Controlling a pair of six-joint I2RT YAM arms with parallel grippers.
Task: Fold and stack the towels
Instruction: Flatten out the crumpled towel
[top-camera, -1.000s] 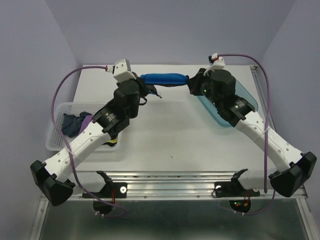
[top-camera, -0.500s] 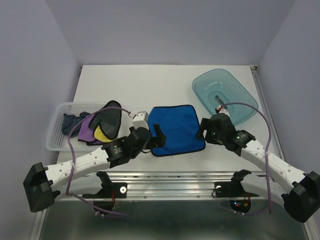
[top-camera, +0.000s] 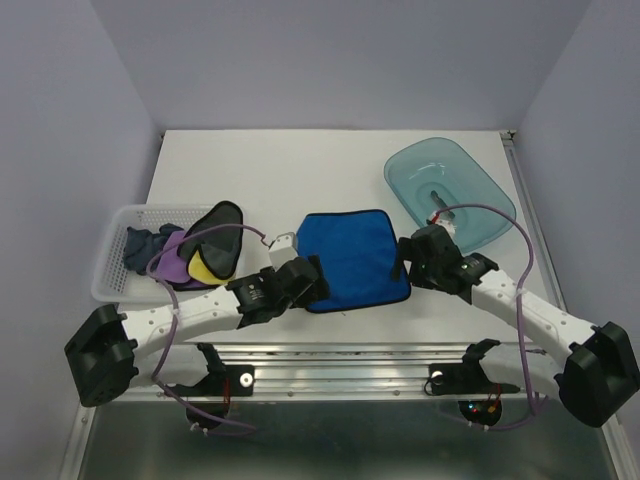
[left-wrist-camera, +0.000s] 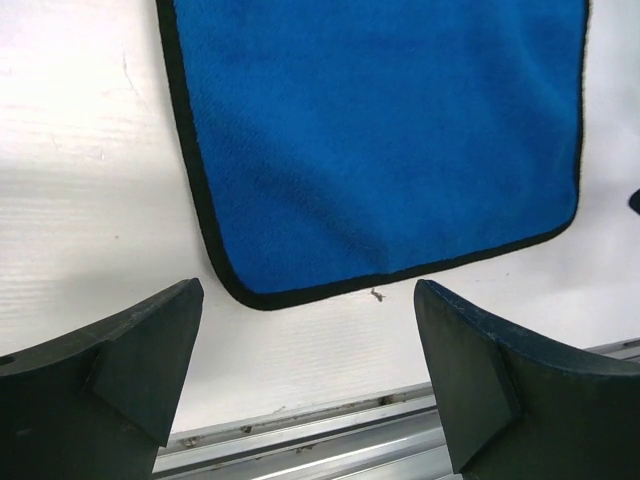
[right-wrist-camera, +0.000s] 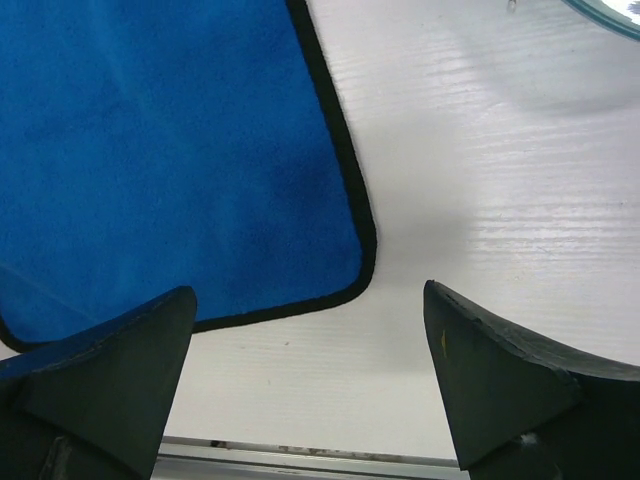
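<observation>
White table (top-camera: 300, 170) walled in lilac, blue towel (top-camera: 350, 258) laid flat near the front edge, left gripper (left-wrist-camera: 310, 330) seen wide open and empty at its near left corner, right gripper (right-wrist-camera: 310, 340) equally wide and empty at its near right corner, purple towel (top-camera: 178, 258) and navy towel (top-camera: 143, 245) heaped in the white basket (top-camera: 115, 285) at left.

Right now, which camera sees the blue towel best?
The top camera: it shows nearly the whole blue towel lying flat. The left wrist view shows only its near part; the right wrist view too.
</observation>
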